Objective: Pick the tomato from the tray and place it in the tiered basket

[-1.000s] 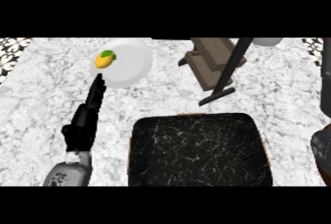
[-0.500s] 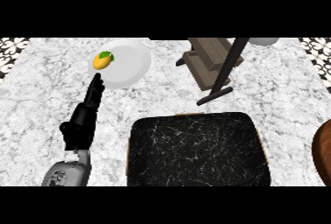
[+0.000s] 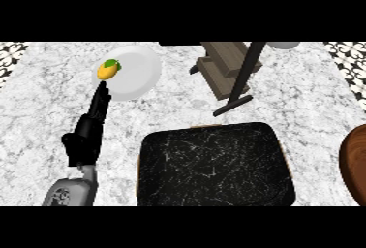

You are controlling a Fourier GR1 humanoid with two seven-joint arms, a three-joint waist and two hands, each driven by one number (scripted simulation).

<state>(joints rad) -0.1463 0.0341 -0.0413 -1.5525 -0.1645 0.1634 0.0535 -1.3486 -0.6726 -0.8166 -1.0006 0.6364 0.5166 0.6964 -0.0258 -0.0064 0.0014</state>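
The tomato (image 3: pixel 108 70), an orange-yellow fruit with a green top, was seen lying on the left part of a white plate (image 3: pixel 139 72) at the far left of the marbled worktop (image 3: pixel 43 121), not on the dark tray (image 3: pixel 214 167) that sat near the front edge. No fruit could be made out on that tray. The tiered basket (image 3: pixel 229 68), a wooden stand with a dark upright post, was placed to the right of the plate, well apart from the tomato. The left hand (image 3: pixel 95 116) was stretched straight forward from the lower left, its long axis pointing almost directly at the tomato, which lay just beyond the fingertips and very slightly to their right. The fingers were held straight and together, open rather than curled, and nothing was gripped; whether the tips touched the fruit or the plate rim could not be told. The right hand was not shown anywhere in the head view, so the left was judged the only hand near the tomato. A brown rounded object (image 3: pixel 355 162) was cut off at the right edge. For a grasp, it was judged that the fingers would need to be brought a little further forward and closed round the fruit.
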